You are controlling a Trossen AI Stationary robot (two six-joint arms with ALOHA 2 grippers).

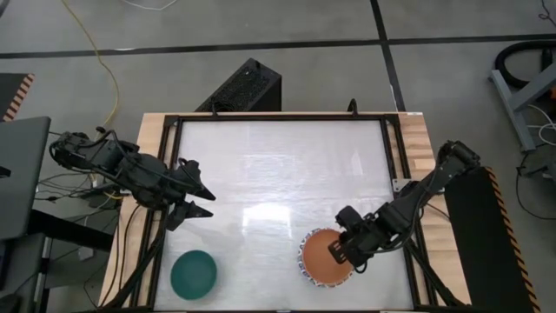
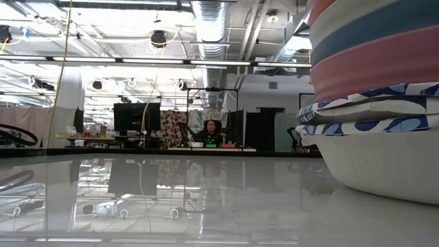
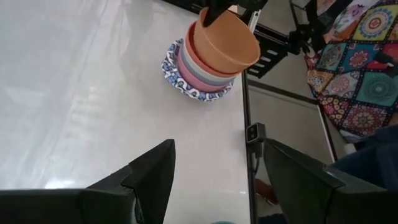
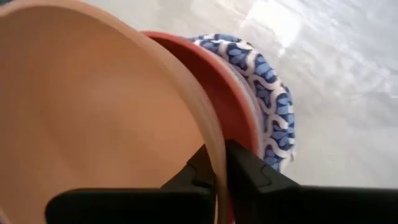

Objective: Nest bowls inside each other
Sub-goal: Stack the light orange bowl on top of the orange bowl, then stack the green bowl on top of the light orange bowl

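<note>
A stack of nested bowls (image 1: 304, 263) stands near the table's near right corner. Its lowest bowls have blue patterned rims (image 3: 186, 89); pink, blue-grey and red ones sit above them (image 2: 384, 62). An orange bowl (image 3: 227, 40) sits tilted on top of the stack, with my right gripper (image 4: 219, 168) shut on its rim. A teal-green bowl (image 1: 193, 273) rests alone on its base near the near left corner. My left gripper (image 1: 204, 202) hangs open above the table's left side, holding nothing. My right gripper holds the orange bowl by its rim (image 4: 214, 146) on the side toward the table's right edge, one finger inside the bowl and one outside. The fingers slant down from above and from the right. The bowl is tilted, its lower part inside the red bowl (image 4: 233, 106).
The glossy white tabletop (image 1: 278, 174) lies bare between the two arms, inside a black frame. A dark box (image 1: 248, 87) stands beyond the far edge. A person (image 2: 211, 132) sits far back in the room. A patterned cloth (image 3: 360, 62) lies off the table's near side.
</note>
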